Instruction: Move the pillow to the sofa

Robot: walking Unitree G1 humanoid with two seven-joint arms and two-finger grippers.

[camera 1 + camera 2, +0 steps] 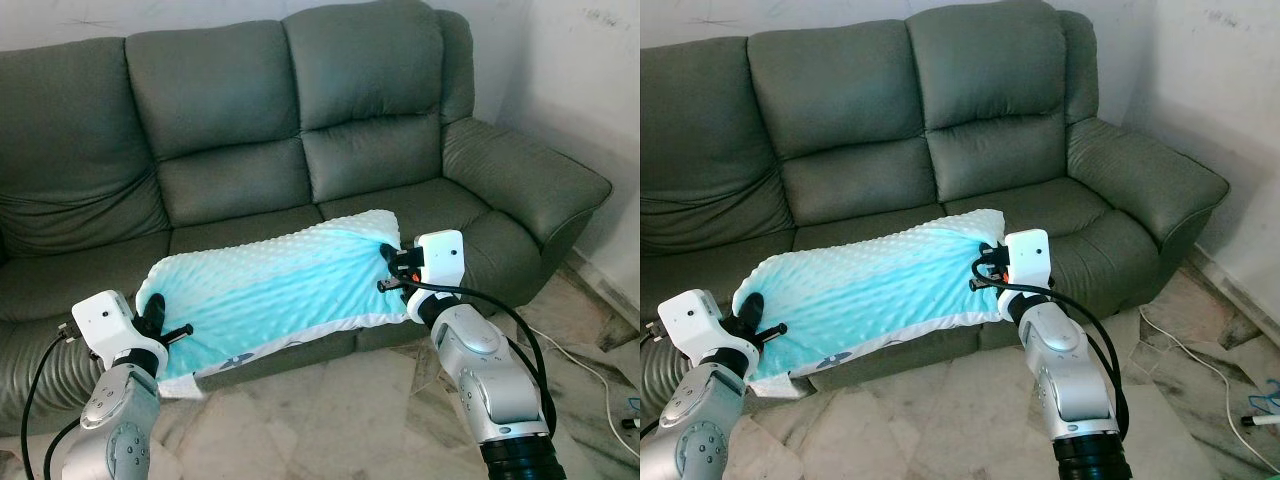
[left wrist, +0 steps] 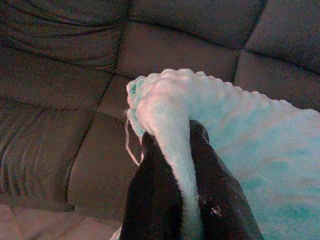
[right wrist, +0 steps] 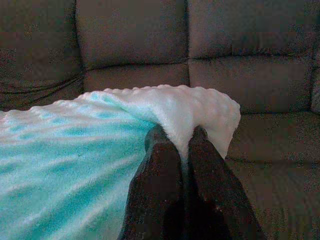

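A long light-blue dotted pillow (image 1: 270, 290) hangs stretched between my two arms over the front edge of the grey-green sofa (image 1: 230, 110). My left gripper (image 1: 158, 312) is shut on the pillow's left end; the left wrist view has its black fingers (image 2: 205, 185) pinching a fold of fabric. At the right end, my right gripper (image 1: 388, 258) is shut on the pillow's corner, fingers (image 3: 160, 170) clamped on the pale edge. The pillow's near edge droops below the seat front.
The sofa's seat cushions (image 1: 250, 235) lie just behind the pillow, with the right armrest (image 1: 520, 175) beyond my right arm. Marbled floor tiles (image 1: 330, 410) lie below. A white cable (image 1: 590, 375) runs along the floor by the right wall.
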